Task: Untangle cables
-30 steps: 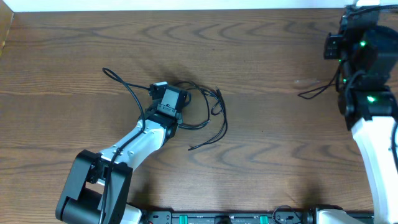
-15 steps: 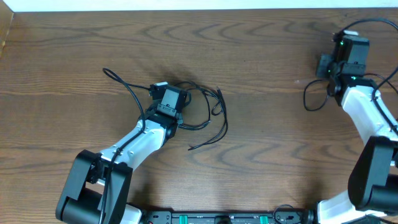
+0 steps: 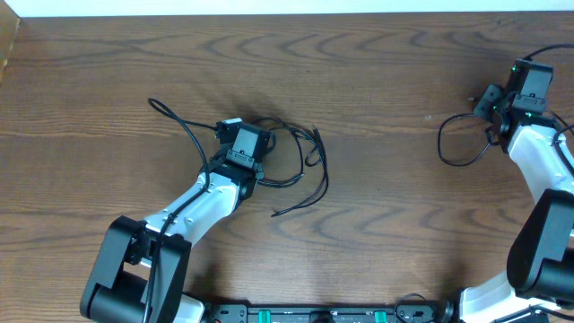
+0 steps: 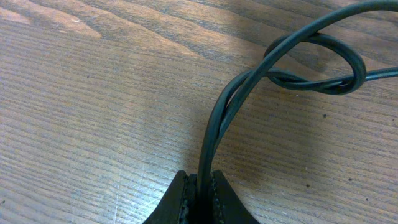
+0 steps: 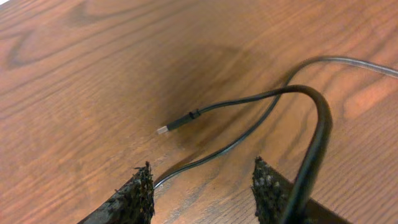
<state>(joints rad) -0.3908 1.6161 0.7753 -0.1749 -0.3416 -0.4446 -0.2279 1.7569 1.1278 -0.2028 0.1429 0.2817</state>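
A tangle of thin black cables (image 3: 300, 161) lies at the table's centre-left. My left gripper (image 3: 260, 131) sits on the tangle, shut on a black cable (image 4: 214, 134) that forms a small loop (image 4: 323, 65) just ahead. A separate thin black cable (image 3: 456, 151) lies curved at the right. Its plug end (image 5: 164, 129) rests on the wood. My right gripper (image 3: 491, 100) is open and empty (image 5: 202, 190) just above this cable, which passes between the fingers. No white cord shows.
The thin black cable's part behind the plug arcs beside my right gripper's right finger. The table (image 3: 386, 54) is brown wood, with its far edge along the top and the arm bases at the bottom edge.
My right arm has come down and moved toward the table's near edge. The right cable now lies in a curve on the wood. The left arm and the tangle have not moved.
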